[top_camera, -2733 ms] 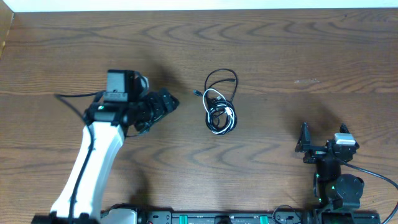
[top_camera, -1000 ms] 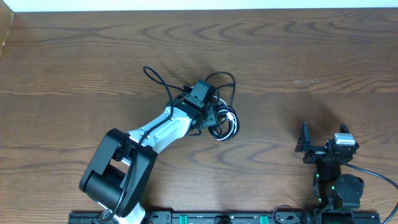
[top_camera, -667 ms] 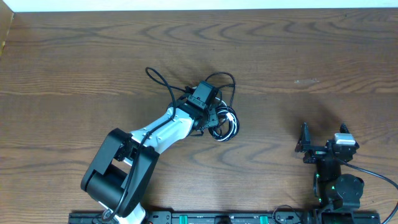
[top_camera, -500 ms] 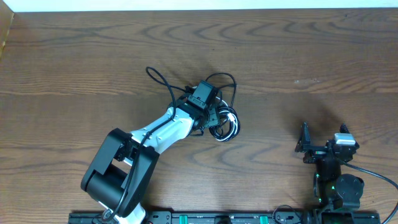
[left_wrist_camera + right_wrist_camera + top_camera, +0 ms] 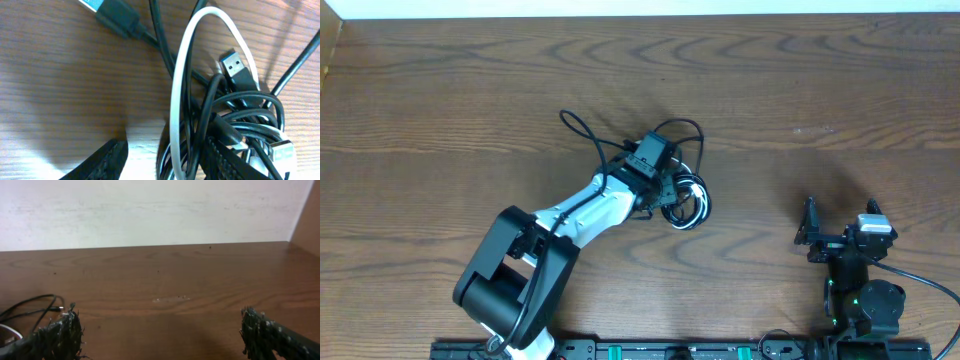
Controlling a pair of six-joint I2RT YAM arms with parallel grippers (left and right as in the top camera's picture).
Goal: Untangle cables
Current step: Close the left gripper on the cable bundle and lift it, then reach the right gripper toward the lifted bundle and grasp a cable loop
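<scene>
The cables (image 5: 689,201), a small tangle of black cords with one white loop, lie mid-table. My left gripper (image 5: 669,186) is down on the tangle's left side. In the left wrist view its two fingers straddle the white cable (image 5: 181,75) and several black strands. The right finger (image 5: 225,162) lies against the strands, while bare wood shows between the left finger (image 5: 107,162) and them, so the left gripper (image 5: 165,160) is open. A USB plug (image 5: 234,65) sits in the tangle. My right gripper (image 5: 835,236) rests open at the table's right, holding nothing.
A loose black loop (image 5: 680,130) reaches out behind the tangle. The left arm's own wire (image 5: 582,135) arches to its left. The right wrist view shows the right gripper (image 5: 160,335) over bare wood, cable ends (image 5: 30,305) far left, and a white wall (image 5: 150,210) behind.
The left arm swung over from the table's left onto the tangle. Over the last second it edged right, and the bundle shifted slightly right with it. The right arm stayed still.
</scene>
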